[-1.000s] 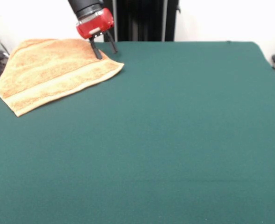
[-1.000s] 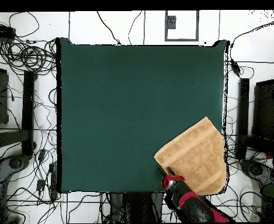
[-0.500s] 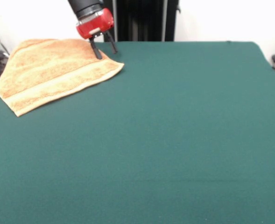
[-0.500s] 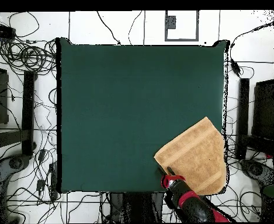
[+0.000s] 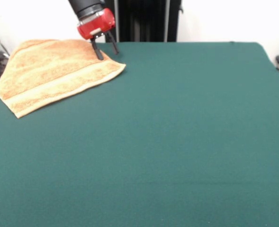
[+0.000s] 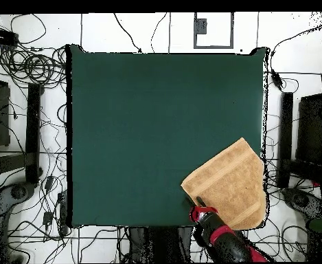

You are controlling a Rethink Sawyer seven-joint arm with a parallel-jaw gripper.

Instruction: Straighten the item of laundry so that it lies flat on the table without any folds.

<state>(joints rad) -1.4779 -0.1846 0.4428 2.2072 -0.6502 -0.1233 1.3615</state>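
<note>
So the towel (image 5: 54, 73) sat skewed at one corner of the green counter (image 5: 177, 142), one edge hanging off the side, which looked like why it wasn't fully flat. The claw (image 5: 105, 48) was spread open, holding nothing, one finger on the towel's edge, probably lining up a grab.

Nubby terry-cloth towel (image 5: 54, 71) lies on the matt, felt-like table (image 5: 177, 142) covering.

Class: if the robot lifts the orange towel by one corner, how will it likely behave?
The towel is thin terry, so it would probably droop limply rather than hold its shape. It looks light. Its nap against the felt table would likely drag, not slide.
</note>
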